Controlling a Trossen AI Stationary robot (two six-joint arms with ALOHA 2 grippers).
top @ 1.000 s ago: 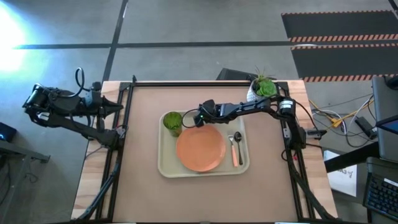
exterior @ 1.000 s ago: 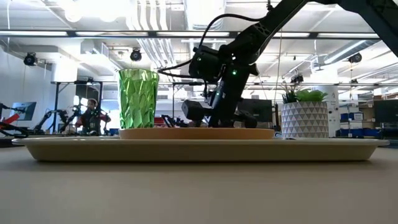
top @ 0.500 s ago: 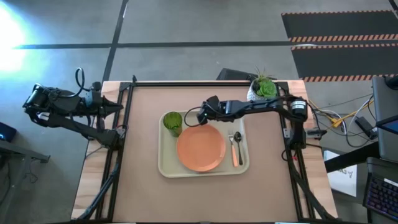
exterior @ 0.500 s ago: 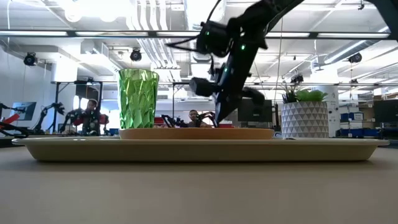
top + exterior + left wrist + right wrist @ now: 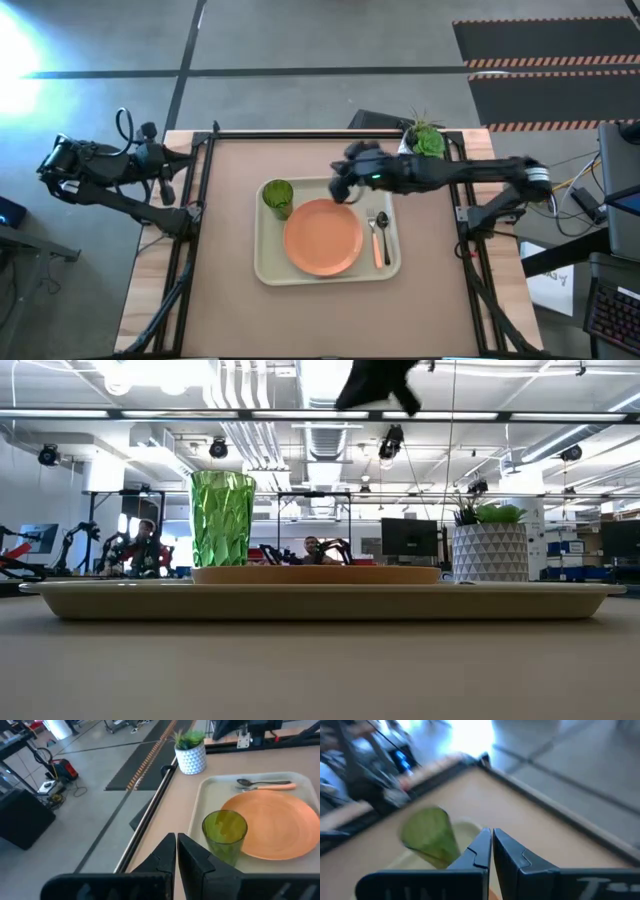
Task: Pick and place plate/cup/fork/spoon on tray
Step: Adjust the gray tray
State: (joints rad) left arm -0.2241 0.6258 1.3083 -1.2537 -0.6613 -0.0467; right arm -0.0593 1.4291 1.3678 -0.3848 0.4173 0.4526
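High view: cup (image 5: 277, 196), plate (image 5: 322, 237), fork (image 5: 377, 241) and spoon (image 5: 383, 232) all on the tray (image 5: 268, 268) — looks loaded. Right gripper (image 5: 343, 186) above the tray's far edge, fingers together, empty. Left gripper (image 5: 176, 851) parked off-table, closed. Cup's light, rigid — grab mid-wall.

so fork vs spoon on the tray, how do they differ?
Handle: the fork has an orange-salmon handle, while the spoon has a thin dark one. Head: the fork ends in silver tines, the spoon in a small rounded bowl. Both lie flat, side by side, on the tray, right of the plate.
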